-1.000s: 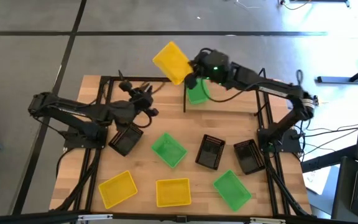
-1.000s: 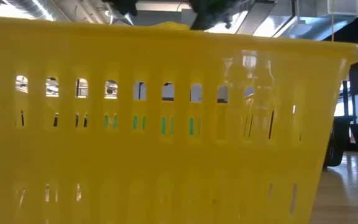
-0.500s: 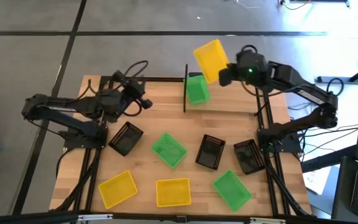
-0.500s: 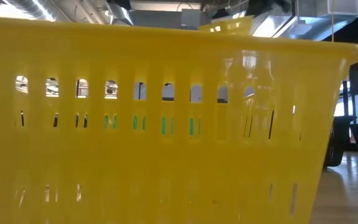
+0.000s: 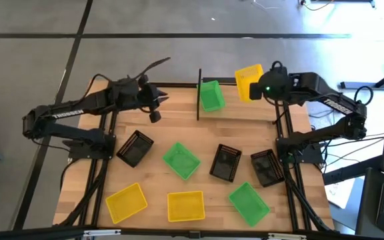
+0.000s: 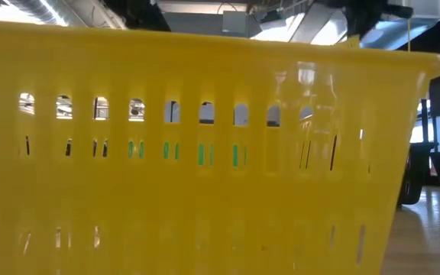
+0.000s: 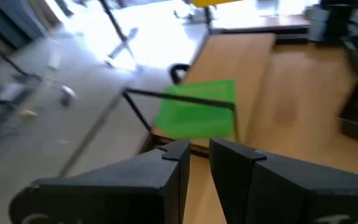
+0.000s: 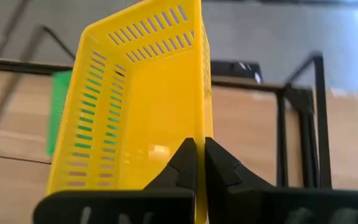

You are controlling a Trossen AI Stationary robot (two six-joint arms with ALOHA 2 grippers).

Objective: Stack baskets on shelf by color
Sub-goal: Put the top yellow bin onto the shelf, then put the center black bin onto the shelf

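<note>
My right gripper (image 5: pixel 261 90) is shut on a yellow basket (image 5: pixel 249 81) held in the air over the right part of the shelf (image 5: pixel 240 112), at the table's far side. A green basket (image 5: pixel 211 95) rests bottom-down on the shelf next to a black post (image 5: pixel 199 93). It also shows in the left wrist view (image 7: pixel 197 109). My left gripper (image 5: pixel 153 108) hovers over the table left of the shelf, its fingers (image 7: pixel 179 163) close together and empty. Another yellow basket (image 6: pixel 205 153) fills the low view. My right gripper pinches one side wall of the yellow basket (image 8: pixel 200 127) near a corner, one finger inside the basket and one outside. The basket reaches forward from the fingers, lifted clear and tipped, with its open side (image 8: pixel 148 93) toward the wrist camera.
On the tabletop near the front lie three black baskets (image 5: pixel 135 147) (image 5: pixel 226 162) (image 5: pixel 267 167), two green ones (image 5: pixel 181 161) (image 5: pixel 249 203) and two yellow ones (image 5: pixel 126 202) (image 5: pixel 186 206). Black frame rails (image 5: pixel 284 113) run along the table's sides.
My right gripper has carried the yellow basket toward the table's right edge, from beyond the far edge left of the green basket to over the shelf's right part; the basket has turned about. My left gripper has gone down a little, staying over nearly the same spot.
</note>
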